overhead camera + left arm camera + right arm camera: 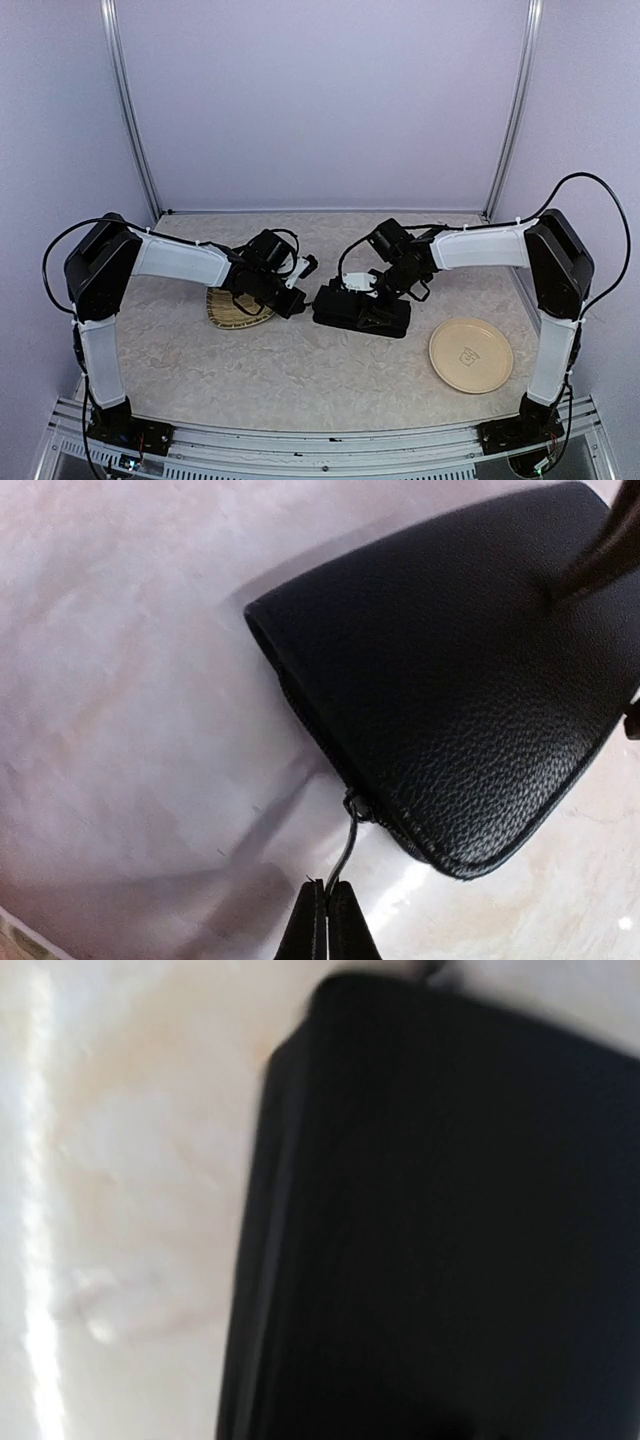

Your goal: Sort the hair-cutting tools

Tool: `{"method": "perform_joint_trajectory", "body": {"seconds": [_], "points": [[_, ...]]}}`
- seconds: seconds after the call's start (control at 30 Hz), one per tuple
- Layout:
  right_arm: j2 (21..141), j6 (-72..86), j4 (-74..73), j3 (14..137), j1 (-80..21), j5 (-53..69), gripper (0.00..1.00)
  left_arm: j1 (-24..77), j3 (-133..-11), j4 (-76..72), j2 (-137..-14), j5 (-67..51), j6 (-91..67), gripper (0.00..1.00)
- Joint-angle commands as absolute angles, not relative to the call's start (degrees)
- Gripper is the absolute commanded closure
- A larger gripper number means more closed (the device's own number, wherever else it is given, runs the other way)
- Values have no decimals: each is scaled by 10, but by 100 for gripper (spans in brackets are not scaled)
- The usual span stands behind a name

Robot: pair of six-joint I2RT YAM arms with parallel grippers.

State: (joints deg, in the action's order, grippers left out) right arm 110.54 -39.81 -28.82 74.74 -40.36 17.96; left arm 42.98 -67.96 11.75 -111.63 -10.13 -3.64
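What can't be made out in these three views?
- Scissors and clips: seen in no view; whether the black case holds them is unknown.
- Woven tray: top view, the left arm covers most of it.
- Right gripper: small and dark in the top view, right wrist view blurred; open, but how wide is unclear.
- Zip: left wrist view, left gripper pinches the zip pull, but the case runs off frame.

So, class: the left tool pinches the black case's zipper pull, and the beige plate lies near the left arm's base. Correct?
No: the top view shows the beige plate near the right arm's base. The left tool does pinch the zipper pull of the black case.
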Motion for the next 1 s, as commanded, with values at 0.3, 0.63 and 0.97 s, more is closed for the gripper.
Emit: {"method": "perform_joint_trajectory", "body": {"seconds": [0.3,0.63,0.97], "points": [[1092,-429,-301,695,-349,117,33,397,-802,153,-1198,-52,8,87],[1086,-428,-291,684,-349,121,33,396,-821,127,-1221,-82,45,64],[1089,-427,-298,688,-349,131,33,395,-819,94,-1258,-136,95,72]]}}
